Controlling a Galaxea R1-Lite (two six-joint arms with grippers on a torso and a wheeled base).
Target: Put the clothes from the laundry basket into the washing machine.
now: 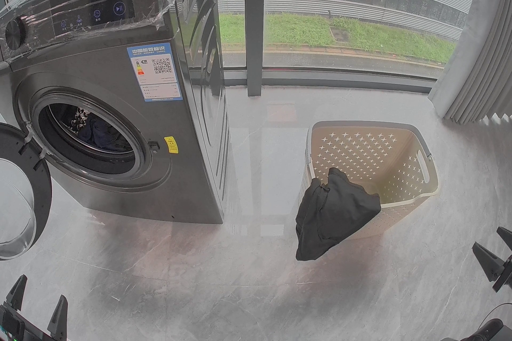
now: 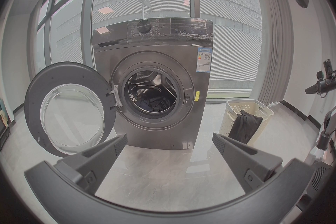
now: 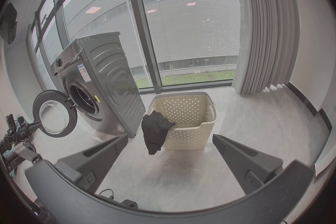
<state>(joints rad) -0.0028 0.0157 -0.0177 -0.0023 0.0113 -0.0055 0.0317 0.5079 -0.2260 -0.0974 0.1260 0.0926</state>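
Well, some of this is hard to read. Inside the washer (image 1: pixel 160 166) the drum holds a dark heap of clothes (image 1: pixel 104 137), with a speckled piece at its upper edge, but in that shadow I cannot tell one item from another. Its round door (image 1: pixel 24 198) stands swung wide to the left and is cut off by the edge of the head view. Plastic film still wraps the control panel.

The basket (image 1: pixel 426 169) sits on the floor (image 1: pixel 213 273) to the right of the washer, near the window (image 1: pixel 341 1) and the curtain (image 1: pixel 480 54). A black garment (image 1: pixel 333 214) is draped over its near left corner and hangs down the outside. It covers that part of the rim and wall, and I cannot tell whether its hem touches the floor.

The left gripper (image 1: pixel 38 299) hangs low at the near left, below the door, with its fingers spread wide and nothing between them. In its wrist view it faces the drum opening. The right gripper (image 1: pixel 496 251) is at the far right, partly cut off, also spread wide and holding nothing. The garment lies between the two, well apart from both and nearer the right one.
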